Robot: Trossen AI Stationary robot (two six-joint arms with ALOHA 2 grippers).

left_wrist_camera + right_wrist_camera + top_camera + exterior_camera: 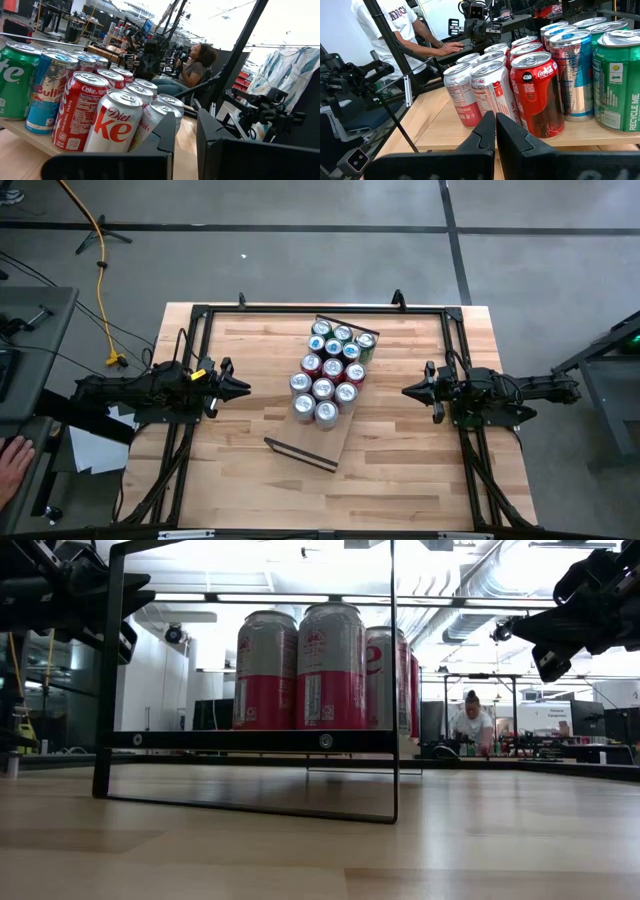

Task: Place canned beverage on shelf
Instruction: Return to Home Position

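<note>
The shelf (pixel 318 442), a light-wood board with dark rails at its short ends, lies slanted at the middle of the table (pixel 420 470). Its cans (pixel 333 367) stand upright in a tight block on the 12 o'clock part, and the 6 o'clock end is bare. Two white and pink cans (pixel 326 412) close the block at 6 o'clock. Red cans (pixel 540 95) sit mid-block, with blue cans (pixel 334 348) and green cans (pixel 366 343) toward 12. The left gripper (pixel 243 387) hovers at 9 o'clock of the block, fingers slightly parted and empty. The right gripper (pixel 408 391) hovers at 3 o'clock, fingers almost together and empty. A person (pixel 470 725) sits beyond the table.
</note>
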